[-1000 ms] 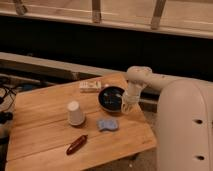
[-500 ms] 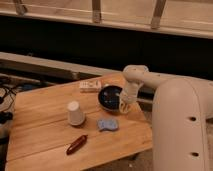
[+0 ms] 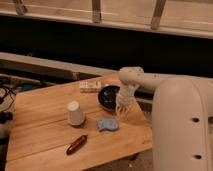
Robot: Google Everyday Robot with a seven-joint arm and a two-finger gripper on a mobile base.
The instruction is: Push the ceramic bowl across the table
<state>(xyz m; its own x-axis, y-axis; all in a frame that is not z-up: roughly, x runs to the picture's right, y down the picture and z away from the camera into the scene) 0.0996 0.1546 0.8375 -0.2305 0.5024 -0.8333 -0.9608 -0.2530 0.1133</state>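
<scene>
While the big white robot arm (image 3: 165,92) reaches in from the right, the small square light-brown wooden tabletop (image 3: 45,135) with its plank-slatted surface carries everything that matters. Taking the round shallow glossy black ceramic bowl (image 3: 108,96) as landmark: it sits toward the far right part of the tabletop, and the gripper (image 3: 122,107) hangs at its right rim, touching or just beside it, so the bowl lies to the left of the fingers as seen here. Whether the fingers are spread or closed cannot be told, and they seem to hold nothing. A push would therefore likely drive the bowl leftward, across the planks. Being round, the bowl has no long axis.

Left and nearer from the bowl stands an upturned white cup (image 3: 75,113). Just in front of the bowl lies a small blue pad-like object (image 3: 107,124); further front-left, a dark red oblong thing (image 3: 77,144). Behind-left, a flat pale packet (image 3: 90,86) shows markings, none readable.
</scene>
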